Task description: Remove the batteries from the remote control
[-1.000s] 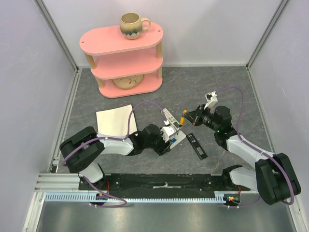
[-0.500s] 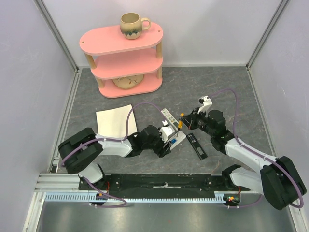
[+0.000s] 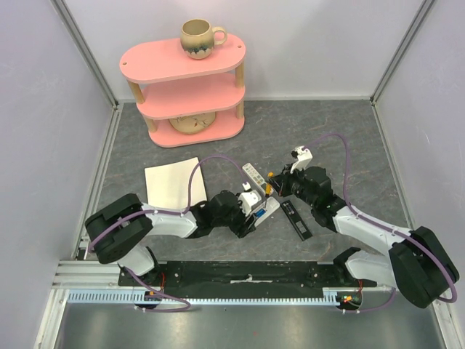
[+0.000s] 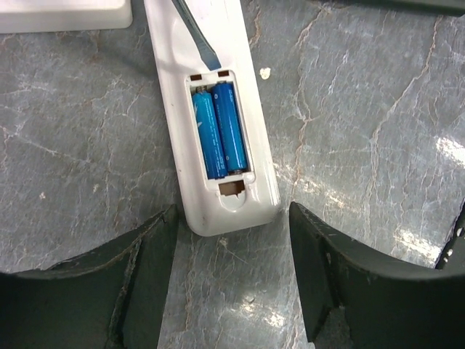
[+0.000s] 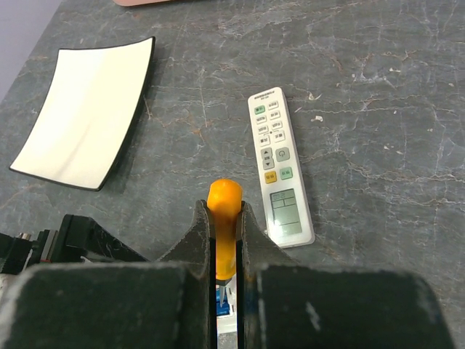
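Observation:
A white remote (image 4: 218, 109) lies back-up on the grey table, its battery bay open. Two blue batteries (image 4: 221, 131) sit side by side in the bay. My left gripper (image 4: 232, 276) is open, with its fingers on either side of the remote's near end. In the top view the left gripper (image 3: 254, 209) is at that remote (image 3: 268, 209). My right gripper (image 5: 224, 211) is shut on a small orange-handled screwdriver (image 5: 224, 225). The screwdriver's tip points down over a blue battery (image 5: 221, 307). In the top view the right gripper (image 3: 272, 183) hovers just behind the open remote.
A second white remote (image 5: 280, 167) lies face-up just beyond the screwdriver. A long black strip (image 3: 296, 219) lies to the right of the open remote. A white square plate (image 3: 173, 182) lies to the left. A pink shelf (image 3: 189, 91) with a mug (image 3: 198, 36) stands at the back.
My right gripper has moved left and down with the screwdriver, closer to the open remote. The left gripper and the remote have barely moved.

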{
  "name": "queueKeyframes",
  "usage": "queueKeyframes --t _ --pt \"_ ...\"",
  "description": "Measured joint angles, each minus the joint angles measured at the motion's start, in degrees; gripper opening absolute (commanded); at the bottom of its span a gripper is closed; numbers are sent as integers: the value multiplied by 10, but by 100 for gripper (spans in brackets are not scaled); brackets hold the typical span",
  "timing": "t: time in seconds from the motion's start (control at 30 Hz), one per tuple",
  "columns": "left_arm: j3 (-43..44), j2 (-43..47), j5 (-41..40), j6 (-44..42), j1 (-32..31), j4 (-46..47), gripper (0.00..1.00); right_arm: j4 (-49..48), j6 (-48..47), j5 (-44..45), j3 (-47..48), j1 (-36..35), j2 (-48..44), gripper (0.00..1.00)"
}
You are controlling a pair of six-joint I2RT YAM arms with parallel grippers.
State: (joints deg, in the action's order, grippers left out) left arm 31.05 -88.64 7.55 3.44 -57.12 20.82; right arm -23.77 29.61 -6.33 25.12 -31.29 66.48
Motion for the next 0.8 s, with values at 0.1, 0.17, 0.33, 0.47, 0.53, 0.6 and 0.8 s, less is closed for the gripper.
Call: queueKeyframes --t 0.1,0.17,0.33,0.47,0.53,0.6,0.8 --pt "0 -9 -2 0 0 16 70 5 -4 6 4 0 4 0" --pt "1 -17 -7 1 -2 29 70 6 -7 9 5 0 5 0" --pt "6 -35 -30 3 -12 56 64 8 -10 14 6 -1 8 0" --pt "10 -43 -48 6 -19 61 49 8 -15 18 6 -3 8 0" --pt "10 -43 -51 9 -20 61 49 8 -18 20 6 -5 7 0" --pt "11 -43 -54 10 -21 61 46 8 -22 22 5 -7 3 0" --pt "13 -44 -55 11 -22 59 32 -14 -26 23 -14 -15 -30 0"
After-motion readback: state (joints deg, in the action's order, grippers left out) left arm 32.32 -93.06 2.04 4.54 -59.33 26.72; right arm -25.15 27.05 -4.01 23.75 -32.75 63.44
